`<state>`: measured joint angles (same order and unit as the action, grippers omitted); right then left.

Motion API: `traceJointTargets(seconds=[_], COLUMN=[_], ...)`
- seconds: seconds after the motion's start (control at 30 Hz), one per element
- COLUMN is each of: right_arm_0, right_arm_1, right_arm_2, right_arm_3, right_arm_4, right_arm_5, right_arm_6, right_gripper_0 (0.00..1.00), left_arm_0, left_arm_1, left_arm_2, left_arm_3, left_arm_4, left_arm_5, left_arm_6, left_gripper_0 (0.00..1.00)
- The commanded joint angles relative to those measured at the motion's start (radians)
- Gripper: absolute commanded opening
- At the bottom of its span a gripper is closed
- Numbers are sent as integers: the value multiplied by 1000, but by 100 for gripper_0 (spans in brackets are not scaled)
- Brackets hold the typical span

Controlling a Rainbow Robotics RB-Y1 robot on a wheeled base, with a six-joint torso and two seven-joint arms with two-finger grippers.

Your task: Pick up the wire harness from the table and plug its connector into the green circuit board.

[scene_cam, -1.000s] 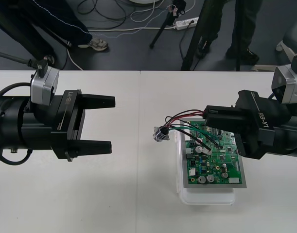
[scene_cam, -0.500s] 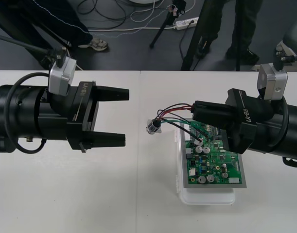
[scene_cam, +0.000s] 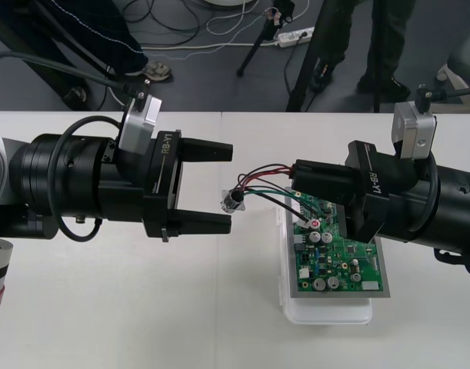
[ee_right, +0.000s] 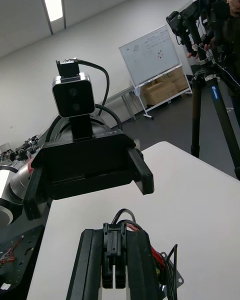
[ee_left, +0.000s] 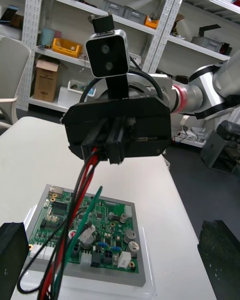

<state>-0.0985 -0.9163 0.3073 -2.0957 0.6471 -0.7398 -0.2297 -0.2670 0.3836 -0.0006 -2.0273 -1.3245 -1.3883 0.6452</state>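
Two robot arms meet above a pale worktop [scene_cam: 181, 307], with a wire harness [scene_cam: 259, 184] strung between them. The step in hand looks like a handover: my left fingers [scene_cam: 208, 148] take the socket end so that the plug end can be aimed at the board. To do it well, I would slide the left fingers forward until the round metal socket [scene_cam: 233, 200] sits squarely inside their gap. I would then close gently on its body, or on the wires [scene_cam: 275, 168] just behind it, rather than on the thin flange. The right fingers should loosen only once that grip is sure, because any pull before then would strain the thin wires.

My left fingers are spread wide and hold nothing. The socket hangs just off their tips, level with the gap and nearer the lower finger. As far as I can tell it is apart from both.

My right fingers [scene_cam: 318, 178] are clenched on the black plastic plug of the red, black and green wires, which fan out from their tips toward the left fingers. The green circuit board [scene_cam: 344, 260] lies on its white base [scene_cam: 327, 314], under the right fingers. One dark wire dips from them toward the board. The plug is not seated there.
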Motion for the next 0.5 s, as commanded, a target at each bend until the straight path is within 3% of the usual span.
traceJointTargets(seconds=[0.03,0.5], right_arm_0=[-29,-29], right_arm_1=[31,53], right_arm_2=[26,44], right_arm_3=[-43,-47], right_arm_4=[-9,23], right_arm_5=[7,5], right_arm_6=[36,30], right_gripper_0=[0,0], left_arm_0=[-61,-101], left_arm_1=[-52,-78], left_arm_2=[-33,-76], left_arm_3=[15,75], left_arm_4=[-15,11], left_arm_5=[48,41], left_arm_6=[100,100], left_gripper_0=[100,100])
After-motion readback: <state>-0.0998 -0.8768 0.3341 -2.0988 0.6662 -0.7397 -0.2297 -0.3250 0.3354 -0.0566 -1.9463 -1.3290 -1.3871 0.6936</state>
